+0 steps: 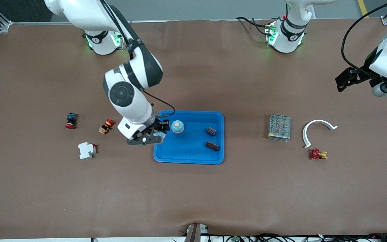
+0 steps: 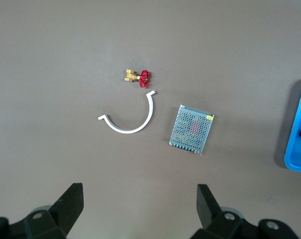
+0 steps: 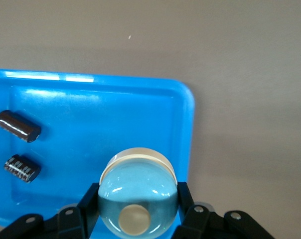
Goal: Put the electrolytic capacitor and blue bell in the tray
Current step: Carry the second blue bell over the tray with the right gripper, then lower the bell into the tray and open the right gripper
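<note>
Blue bell (image 3: 138,198) between right tool (image 3: 138,211) fingers, over tray (image 3: 188,129)

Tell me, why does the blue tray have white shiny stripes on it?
In the right wrist view, overhead light glares off the tray along its glossy rim, and the blue bell in the right gripper reflects it too; in the front view the tray looks evenly lit, with only faint shine.

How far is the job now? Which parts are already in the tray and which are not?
Done: two dark capacitors lie in the blue tray. In hand: the right claw is shut on the blue bell, over the tray. Left: release the bell. The left claw waits open above the table.
</note>
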`<action>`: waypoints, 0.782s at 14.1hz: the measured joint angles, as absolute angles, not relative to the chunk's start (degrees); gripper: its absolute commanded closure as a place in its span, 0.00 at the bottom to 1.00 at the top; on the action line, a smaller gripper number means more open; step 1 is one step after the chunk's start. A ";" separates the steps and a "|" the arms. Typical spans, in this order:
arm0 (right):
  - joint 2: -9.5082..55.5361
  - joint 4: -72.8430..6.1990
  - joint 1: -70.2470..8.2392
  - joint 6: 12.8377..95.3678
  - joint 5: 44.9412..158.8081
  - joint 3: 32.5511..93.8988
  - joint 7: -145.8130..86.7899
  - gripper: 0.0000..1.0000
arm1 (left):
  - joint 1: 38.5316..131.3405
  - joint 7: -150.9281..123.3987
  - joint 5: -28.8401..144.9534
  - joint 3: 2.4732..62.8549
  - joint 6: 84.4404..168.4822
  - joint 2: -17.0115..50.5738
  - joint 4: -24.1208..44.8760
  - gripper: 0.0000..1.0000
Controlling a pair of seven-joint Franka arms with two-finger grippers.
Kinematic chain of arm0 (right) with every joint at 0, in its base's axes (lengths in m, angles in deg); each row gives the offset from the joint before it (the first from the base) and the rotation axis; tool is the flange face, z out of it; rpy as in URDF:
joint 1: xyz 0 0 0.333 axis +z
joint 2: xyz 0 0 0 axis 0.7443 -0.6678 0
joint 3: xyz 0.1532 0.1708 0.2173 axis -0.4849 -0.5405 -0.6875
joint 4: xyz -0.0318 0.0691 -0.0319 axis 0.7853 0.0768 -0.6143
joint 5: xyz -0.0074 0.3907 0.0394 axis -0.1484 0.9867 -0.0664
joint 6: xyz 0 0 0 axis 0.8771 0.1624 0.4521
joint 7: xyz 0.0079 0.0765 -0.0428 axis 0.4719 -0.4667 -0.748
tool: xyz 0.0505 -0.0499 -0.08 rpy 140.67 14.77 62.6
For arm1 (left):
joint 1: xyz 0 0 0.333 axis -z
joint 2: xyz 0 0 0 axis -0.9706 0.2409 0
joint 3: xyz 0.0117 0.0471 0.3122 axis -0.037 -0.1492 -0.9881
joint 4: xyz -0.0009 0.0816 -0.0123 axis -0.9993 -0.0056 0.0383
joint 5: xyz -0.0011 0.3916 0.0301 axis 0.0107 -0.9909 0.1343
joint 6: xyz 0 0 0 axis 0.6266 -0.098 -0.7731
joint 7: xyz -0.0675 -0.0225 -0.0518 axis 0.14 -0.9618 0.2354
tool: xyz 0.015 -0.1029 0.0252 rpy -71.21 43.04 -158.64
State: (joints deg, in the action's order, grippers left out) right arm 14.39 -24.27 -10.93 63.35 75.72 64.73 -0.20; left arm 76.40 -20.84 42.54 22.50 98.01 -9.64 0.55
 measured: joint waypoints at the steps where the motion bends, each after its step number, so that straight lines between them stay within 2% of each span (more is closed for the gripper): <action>1: 12.75 -24.14 -10.12 64.99 76.13 64.72 0.69 0.63 | 76.53 -20.84 42.54 22.51 98.01 -9.63 0.61 0.00; 5: 7.51 -22.51 -7.77 69.98 76.21 64.75 2.57 0.63 | 76.65 -20.84 42.56 22.50 98.03 -9.77 0.73 0.00; 11: 3.17 -22.01 -7.50 74.97 76.23 64.92 2.58 0.63 | 76.76 -20.84 43.77 22.68 98.10 -10.27 0.28 0.00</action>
State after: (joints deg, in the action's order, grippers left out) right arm 3.17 -22.01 -7.50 74.97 76.23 64.92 2.58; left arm 76.76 -20.84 43.77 22.68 98.10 -10.27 0.28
